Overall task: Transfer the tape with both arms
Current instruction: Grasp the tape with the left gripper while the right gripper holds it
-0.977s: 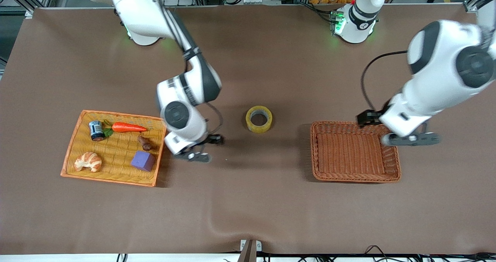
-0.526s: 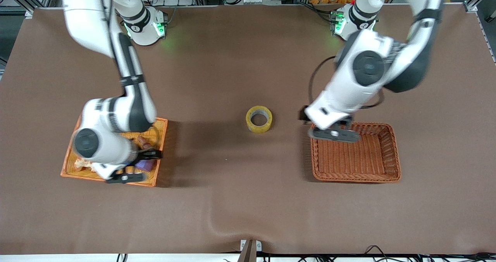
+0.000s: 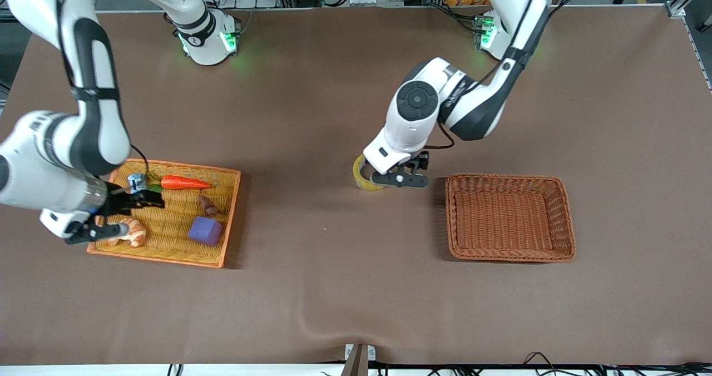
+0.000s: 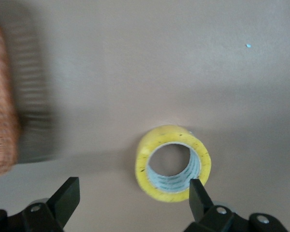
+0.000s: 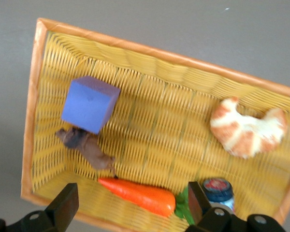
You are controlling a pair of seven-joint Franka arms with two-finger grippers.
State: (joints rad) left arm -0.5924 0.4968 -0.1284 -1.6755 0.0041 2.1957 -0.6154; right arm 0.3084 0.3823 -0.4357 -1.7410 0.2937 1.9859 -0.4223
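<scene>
Swinging in from over the brown basket [image 3: 509, 218], the left gripper [image 3: 399, 179] has ended up right over the tape [image 3: 360, 177], which sits flat on the table between the two baskets. In the left wrist view its fingers [image 4: 199, 194] are spread wide with nothing in them, and the tape [image 4: 173, 163] sits just off one fingertip rather than centred. Meanwhile the right gripper [image 3: 105, 216] has backed off to the yellow basket [image 3: 229, 216], hanging open and empty over the croissant [image 3: 132, 232] corner. So the roll looks dropped at the halfway point, and the left arm's pickup seems next, probably after a small sideways nudge.
</scene>
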